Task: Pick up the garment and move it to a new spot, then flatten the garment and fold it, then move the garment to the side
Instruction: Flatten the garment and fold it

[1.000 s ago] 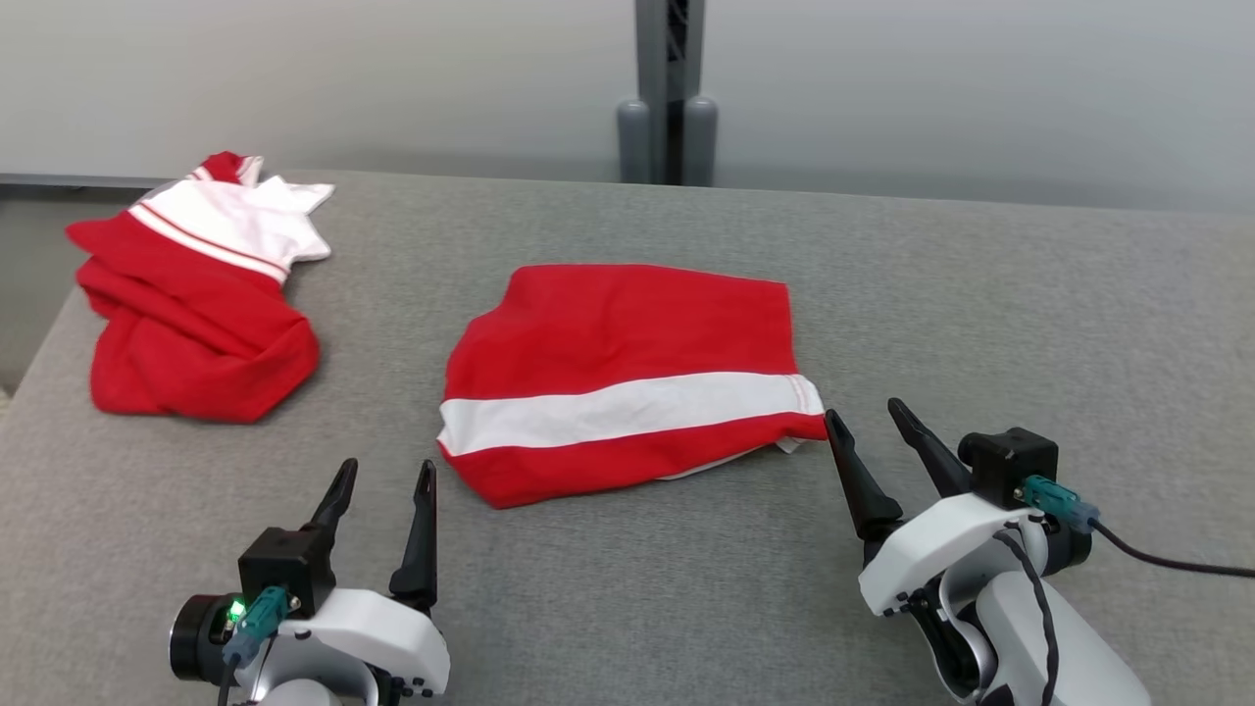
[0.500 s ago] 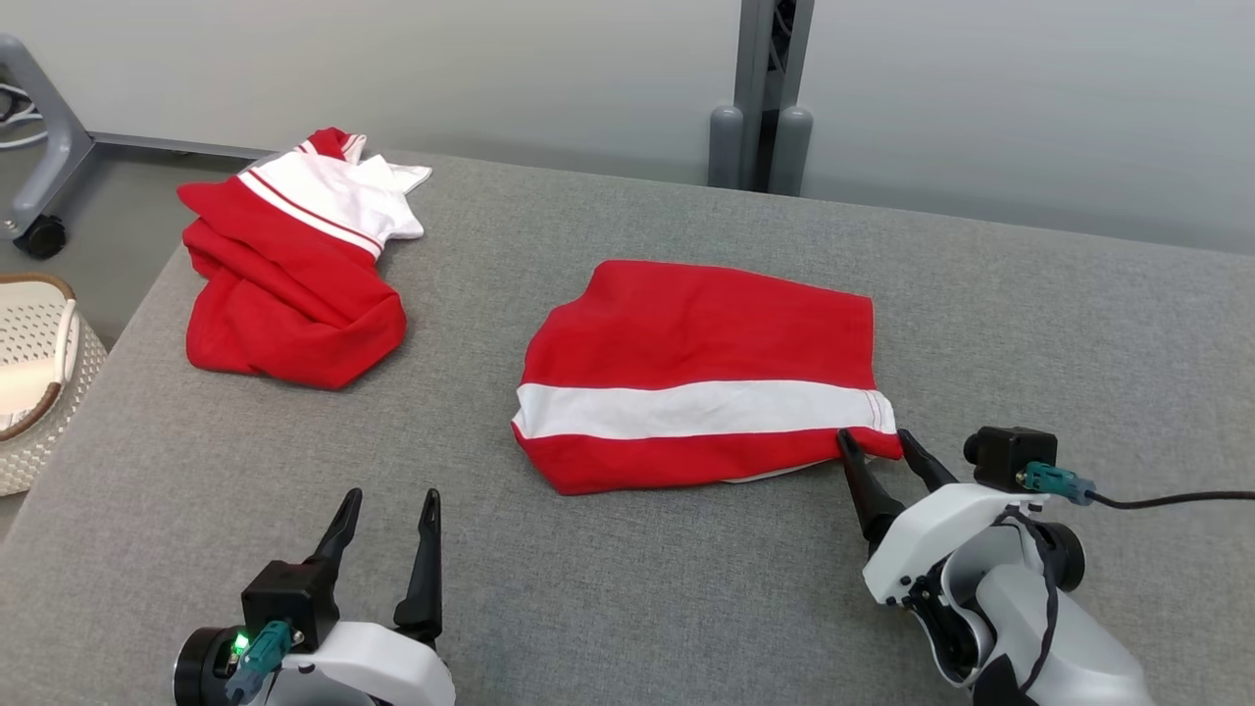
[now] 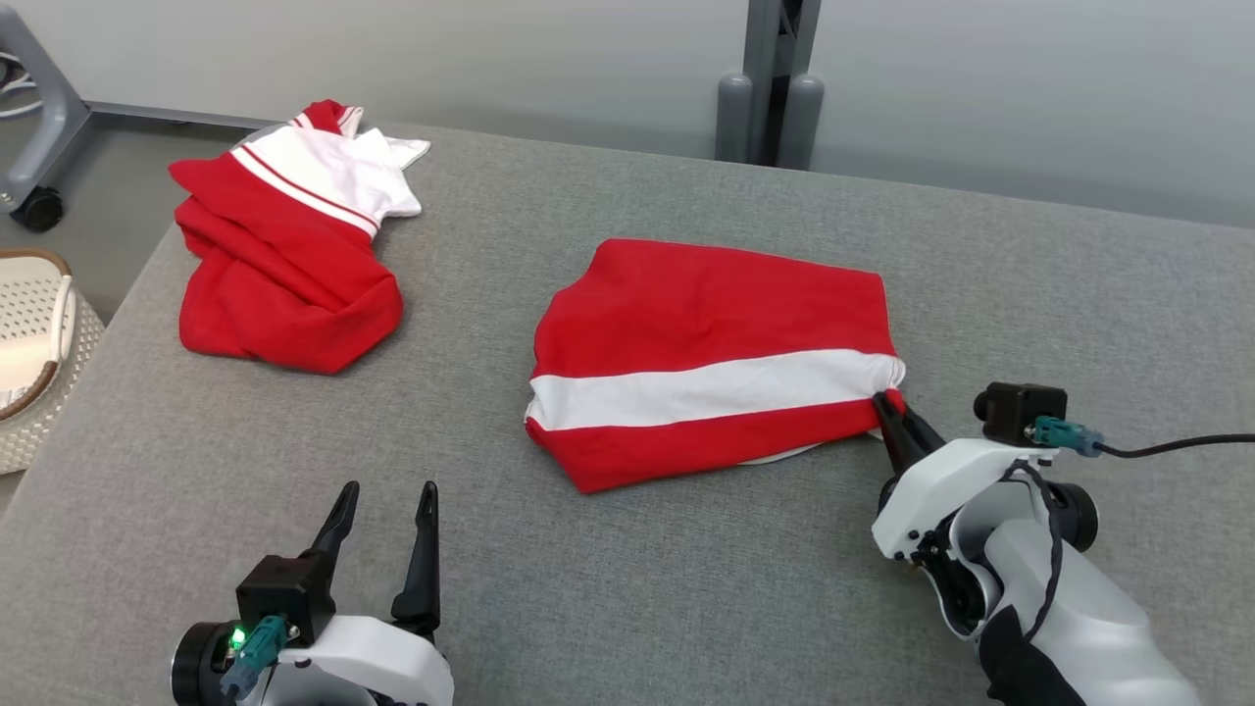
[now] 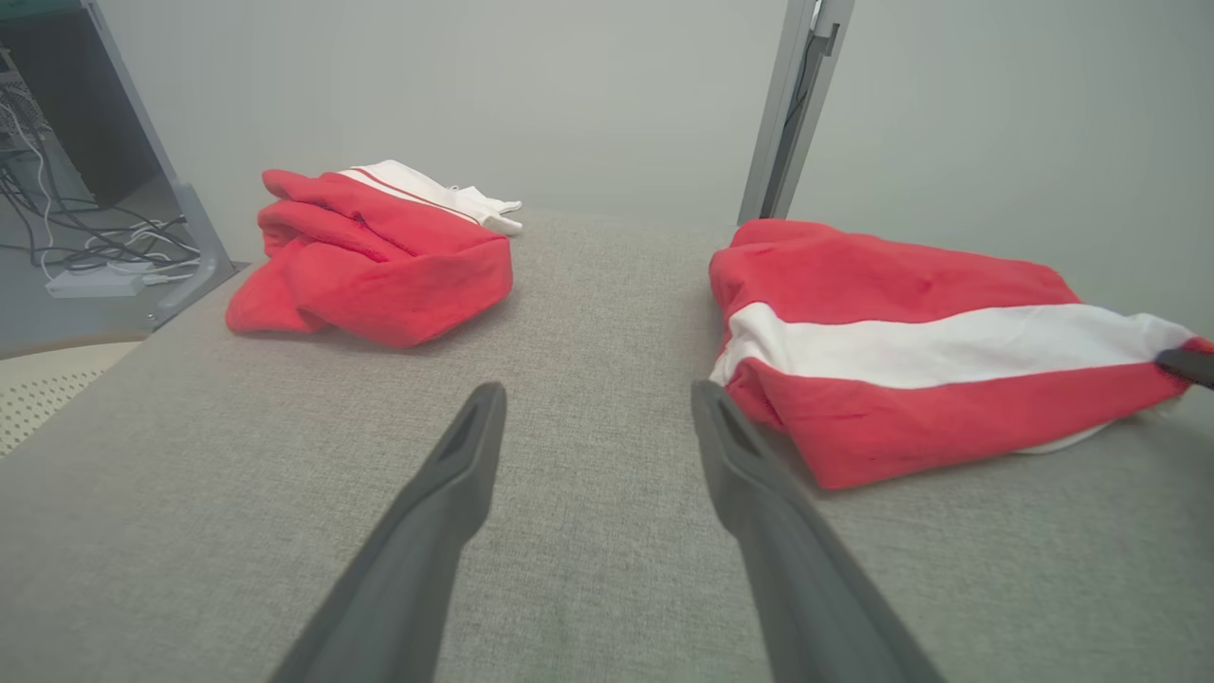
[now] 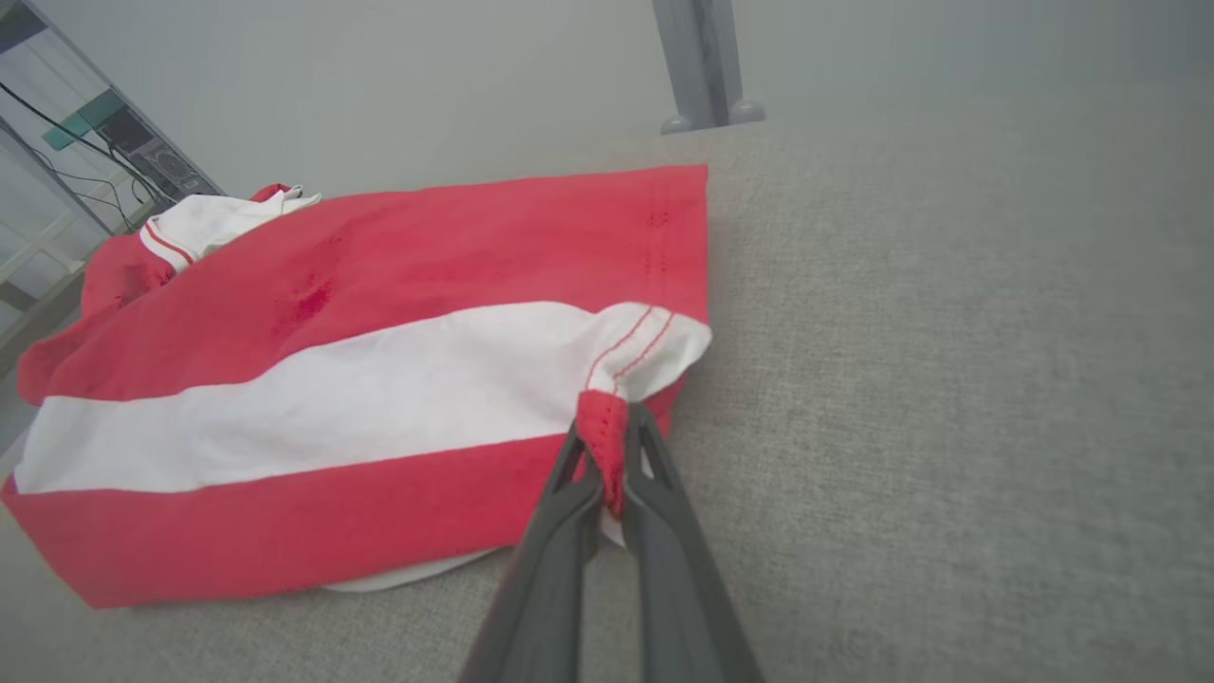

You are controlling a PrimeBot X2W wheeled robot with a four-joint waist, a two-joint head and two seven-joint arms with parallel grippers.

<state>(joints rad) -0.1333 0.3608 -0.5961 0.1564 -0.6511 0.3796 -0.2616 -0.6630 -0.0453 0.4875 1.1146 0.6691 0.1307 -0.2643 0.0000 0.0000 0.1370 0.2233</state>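
left gripper point(image 3: 387, 487): near left of the table point(image 3: 686, 608), jaws wide apart, nothing in them, fingers aimed at bare cloth just left of the garment; same as a second ago.
right gripper point(image 3: 890, 402): near right, jaws pinched tight on the garment's near right corner; a second ago they were spread wide just short of that corner, so the grasp is brand new. The right wrist view shows a red fold squeezed between the fingers point(image 5: 654, 512).
garment point(image 3: 706, 333): mid table, slightly right; red with a white band, lying as a rough, uneven folded shape. The held corner is bunched and turned up at the pinch, the rest still on the table, not lifted.
camera note: the head view has swung since a second ago, so the apparent drift of everything is the camera, not the things.
pile point(image 3: 284, 265): far left, a second red and white garment, crumpled, well apart from both grippers, untouched.
basket point(image 3: 29, 392): off the left edge, down on the floor.
post point(image 3: 770, 88): grey, behind the far edge.
step: judging by its rough shape, folding doesn't look done; this grip likely starts moving or flattening it.
risk: a one-corner hold could drag the fold open; the left gripper is free to take the other corner.
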